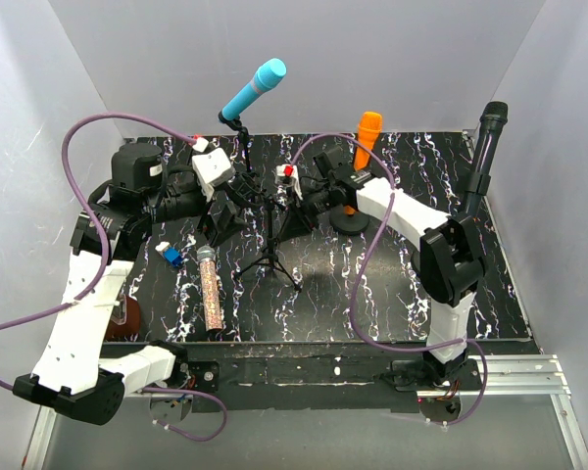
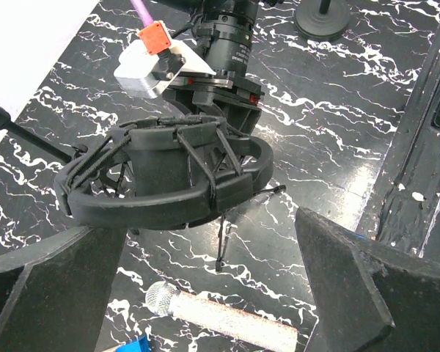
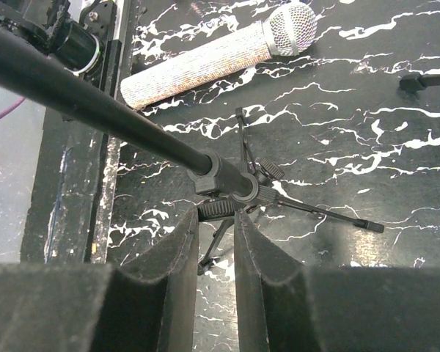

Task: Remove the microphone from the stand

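The glittery silver-pink microphone (image 1: 211, 291) lies flat on the black marbled table, apart from the stand; it also shows in the left wrist view (image 2: 227, 319) and the right wrist view (image 3: 220, 55). The black tripod stand (image 1: 271, 257) stands mid-table. Its black shock-mount cradle (image 2: 161, 176) is empty. My left gripper (image 2: 205, 249) is open and empty, with the cradle just ahead of its fingers; it sits left of the stand (image 1: 221, 217). My right gripper (image 3: 215, 220) is shut on the stand's knurled joint (image 3: 224, 207), at the stand's right (image 1: 292, 211).
A blue microphone (image 1: 255, 86) on a clip stands at the back. An orange microphone (image 1: 367, 139) stands on a round base (image 1: 351, 221), and a black one (image 1: 485, 147) stands far right. A small blue object (image 1: 171, 257) lies left. Purple cables loop over both arms.
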{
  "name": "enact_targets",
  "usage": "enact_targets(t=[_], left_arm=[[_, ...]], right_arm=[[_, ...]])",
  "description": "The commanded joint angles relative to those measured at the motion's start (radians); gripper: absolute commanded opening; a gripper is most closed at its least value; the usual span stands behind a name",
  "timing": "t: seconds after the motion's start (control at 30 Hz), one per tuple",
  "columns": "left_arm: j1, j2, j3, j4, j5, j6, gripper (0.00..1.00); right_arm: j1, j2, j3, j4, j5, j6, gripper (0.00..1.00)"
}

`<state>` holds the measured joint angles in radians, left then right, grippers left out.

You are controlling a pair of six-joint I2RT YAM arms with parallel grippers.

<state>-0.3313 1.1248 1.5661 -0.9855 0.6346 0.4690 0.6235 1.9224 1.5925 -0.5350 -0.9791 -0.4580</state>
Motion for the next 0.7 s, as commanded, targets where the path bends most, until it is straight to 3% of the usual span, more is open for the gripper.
enact_targets(t=[0.0,0.27,0.4,0.5,0.53,0.57,0.67], left_arm=[[-0.008,-0.006,0.031,-0.027,-0.007,0.039,0.98],[-0.008,-0.017,0.015,-0.021,-0.030,0.042,0.98],[-0.009,-0.019,0.020,-0.031,-0.032,0.043,0.98],[-0.012,-0.010,0.035,-0.062,-0.033,0.056,0.98],[-0.014,-0.004,0.049,-0.074,-0.035,0.063,0.98],[-0.015,-0.002,0.055,-0.087,-0.039,0.072,0.98],[-0.020,0.006,0.071,-0.097,-0.046,0.082,0.98]], right_arm=[[0.010,-0.085,-0.112,0.097,0.016,0.059,0.03],[0.038,-0.267,-0.368,0.403,0.195,0.114,0.01],[0.113,-0.374,-0.511,0.522,0.315,-0.049,0.01],[0.117,-0.392,-0.568,0.619,0.333,-0.032,0.01],[0.116,-0.379,-0.539,0.586,0.338,-0.024,0.09],[0.108,-0.363,-0.508,0.551,0.335,0.002,0.23],[0.075,-0.345,-0.468,0.515,0.297,0.042,0.42]])
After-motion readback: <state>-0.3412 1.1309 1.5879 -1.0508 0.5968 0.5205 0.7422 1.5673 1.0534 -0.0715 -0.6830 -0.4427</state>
